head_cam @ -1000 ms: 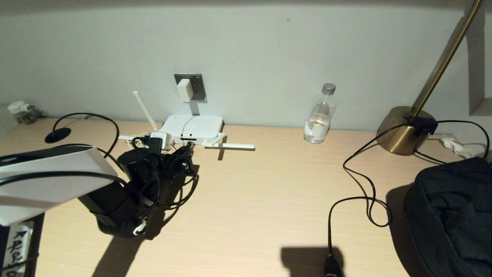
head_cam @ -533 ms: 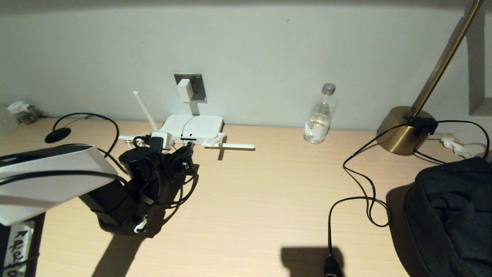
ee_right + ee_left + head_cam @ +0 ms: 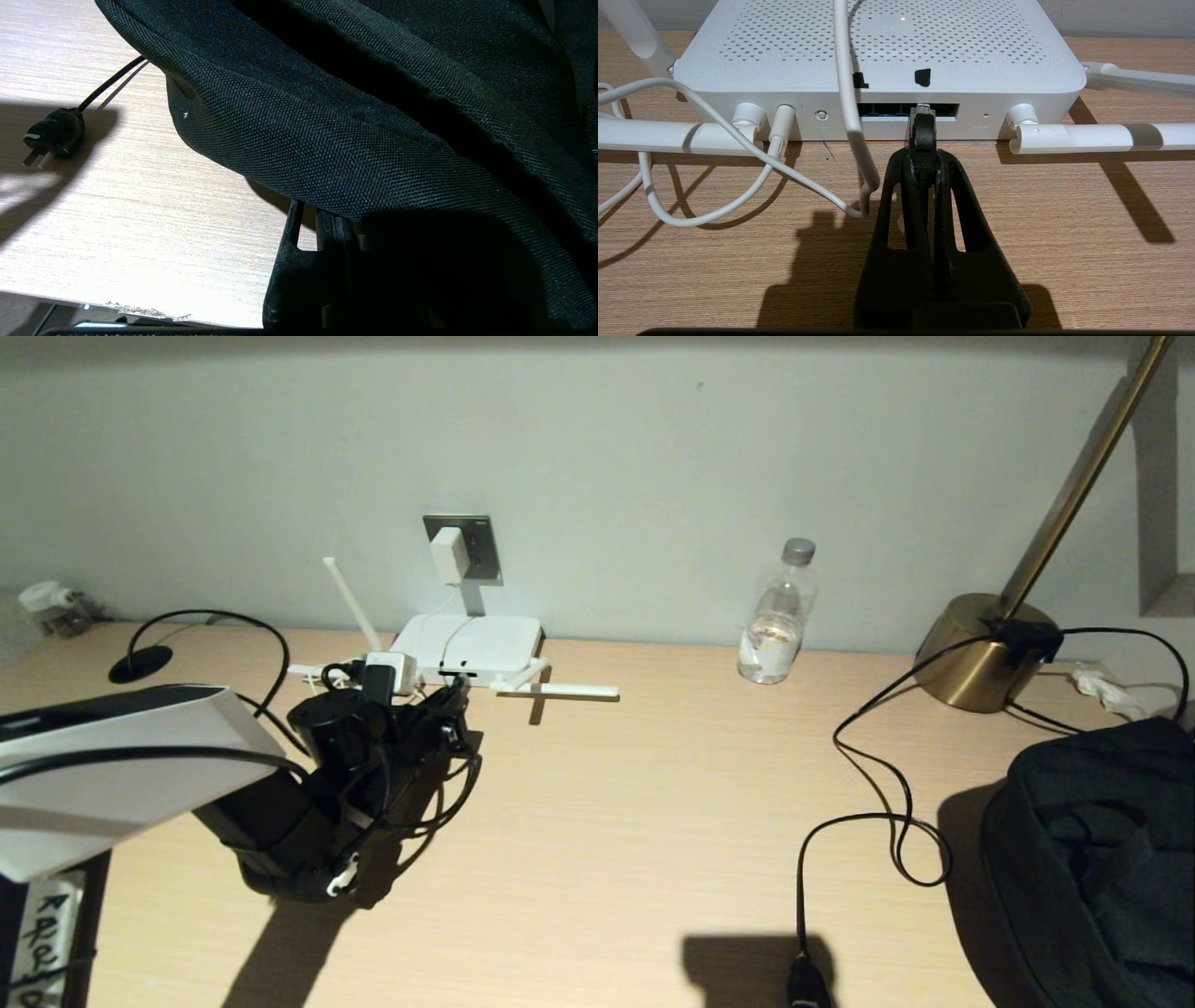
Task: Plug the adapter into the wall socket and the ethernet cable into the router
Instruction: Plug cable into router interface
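The white adapter point(image 3: 448, 554) sits plugged into the grey wall socket point(image 3: 481, 546). Below it the flat white router point(image 3: 476, 639) lies against the wall. My left gripper point(image 3: 450, 714) is just in front of the router point(image 3: 878, 46). The left gripper point(image 3: 920, 156) is shut on the black ethernet cable point(image 3: 921, 133). The cable's clear clip tip touches the mouth of the dark port slot point(image 3: 887, 110). My right gripper point(image 3: 332, 219) is parked at the near right, shut, with its tips tucked under a black bag.
The thin white cord point(image 3: 714, 140) loops beside the left gripper, and white antennas point(image 3: 560, 690) lie flat on both sides. A water bottle point(image 3: 777, 616), a brass lamp base point(image 3: 980, 653), a black lamp cord point(image 3: 878, 784) and the black bag point(image 3: 1092, 859) fill the right.
My left gripper has crept forward toward the router with the ethernet connector in it. The right arm has not moved.
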Controlling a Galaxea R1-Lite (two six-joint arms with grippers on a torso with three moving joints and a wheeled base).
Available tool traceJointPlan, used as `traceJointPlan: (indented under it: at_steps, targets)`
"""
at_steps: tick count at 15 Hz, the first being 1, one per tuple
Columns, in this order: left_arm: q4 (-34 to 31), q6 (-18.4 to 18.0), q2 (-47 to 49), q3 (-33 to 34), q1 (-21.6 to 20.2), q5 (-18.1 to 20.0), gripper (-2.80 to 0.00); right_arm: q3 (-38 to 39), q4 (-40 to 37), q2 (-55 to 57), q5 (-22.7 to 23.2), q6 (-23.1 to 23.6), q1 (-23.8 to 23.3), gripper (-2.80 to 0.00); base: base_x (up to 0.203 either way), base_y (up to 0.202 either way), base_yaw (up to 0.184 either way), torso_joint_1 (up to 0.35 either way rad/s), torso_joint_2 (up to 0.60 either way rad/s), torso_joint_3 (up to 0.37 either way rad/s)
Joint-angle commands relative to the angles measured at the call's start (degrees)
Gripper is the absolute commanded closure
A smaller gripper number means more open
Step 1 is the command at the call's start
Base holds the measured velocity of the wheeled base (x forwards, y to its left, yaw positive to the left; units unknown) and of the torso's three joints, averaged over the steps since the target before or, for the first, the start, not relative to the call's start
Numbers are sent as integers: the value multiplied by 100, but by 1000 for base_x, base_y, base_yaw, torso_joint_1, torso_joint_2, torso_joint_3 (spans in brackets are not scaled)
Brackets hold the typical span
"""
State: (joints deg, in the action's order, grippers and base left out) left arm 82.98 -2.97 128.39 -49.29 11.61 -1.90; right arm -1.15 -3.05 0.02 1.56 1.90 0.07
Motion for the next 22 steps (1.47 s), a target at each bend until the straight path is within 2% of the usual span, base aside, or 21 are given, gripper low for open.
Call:
traceJointPlan:
  at_steps: [1, 15, 22]
  targets:
    - [44, -1, 19, -2, -27, -3, 0, -2, -1, 6, 2, 3, 1, 0, 0, 0, 0, 0, 0, 0]
    - [36, -1, 151, -172, -41, -3, 0, -4, 3, 6, 2, 3, 6, 0, 0, 0, 0, 0, 0, 0]
    - [-186, -19, 186, -449, -36, 14, 0, 0, -3, 6, 2, 3, 1, 0, 0, 0, 0, 0, 0, 0]
